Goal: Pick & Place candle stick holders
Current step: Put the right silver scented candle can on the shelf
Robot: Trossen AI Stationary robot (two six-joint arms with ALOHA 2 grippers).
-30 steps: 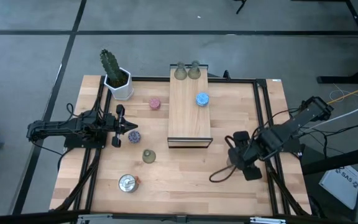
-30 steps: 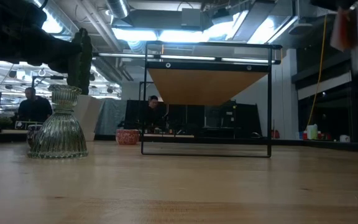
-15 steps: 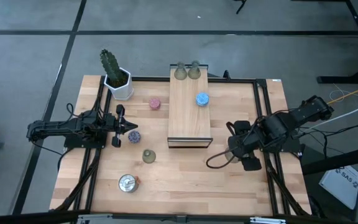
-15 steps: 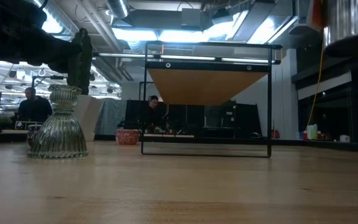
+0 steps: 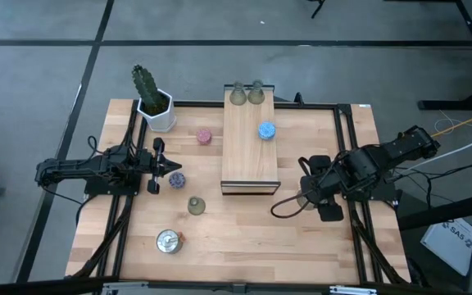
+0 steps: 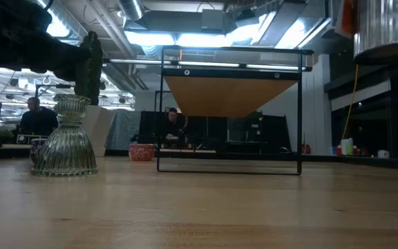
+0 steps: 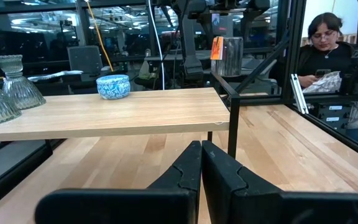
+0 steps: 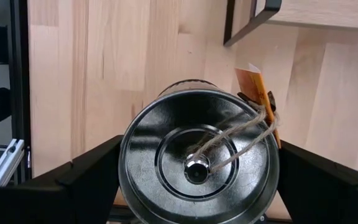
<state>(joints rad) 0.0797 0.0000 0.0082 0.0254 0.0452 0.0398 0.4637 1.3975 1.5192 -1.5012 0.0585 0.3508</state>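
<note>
My right gripper [image 5: 308, 197] hangs over the table's right part, pointing down, shut on a shiny silver candle stick holder [image 8: 197, 165] with a twine-tied orange tag [image 8: 255, 87]. The low view shows this holder [image 6: 385, 28] high above the tabletop. My left gripper [image 5: 164, 166] waits shut at the left, beside a purple holder [image 5: 175, 179]. Two green bell-shaped holders [image 5: 247, 93] and a blue one [image 5: 266, 130] stand on the raised wooden board [image 5: 250, 160]. A pink holder [image 5: 205, 136], a green one [image 5: 196, 206] and another silver one [image 5: 168, 241] stand on the table. My right gripper has the silver holder between its two fingers [image 8: 86, 180], one on each side of its round outer wall [image 8: 127, 155]. The fingers come from above and point down. The holder is upright, open top toward the wrist, and lifted clear of the table.
A cactus in a white pot [image 5: 156, 105] stands at the far left corner. The board's black frame [image 6: 230, 111] rises mid-table. A black rail frame [image 5: 347, 156] runs around the tabletop. A dark cable loop [image 5: 289, 206] hangs by the right gripper. People sit beyond the table [image 7: 325, 43].
My right gripper has risen with the silver holder and moved a little toward the board. The holder has stayed upright between the fingers.
</note>
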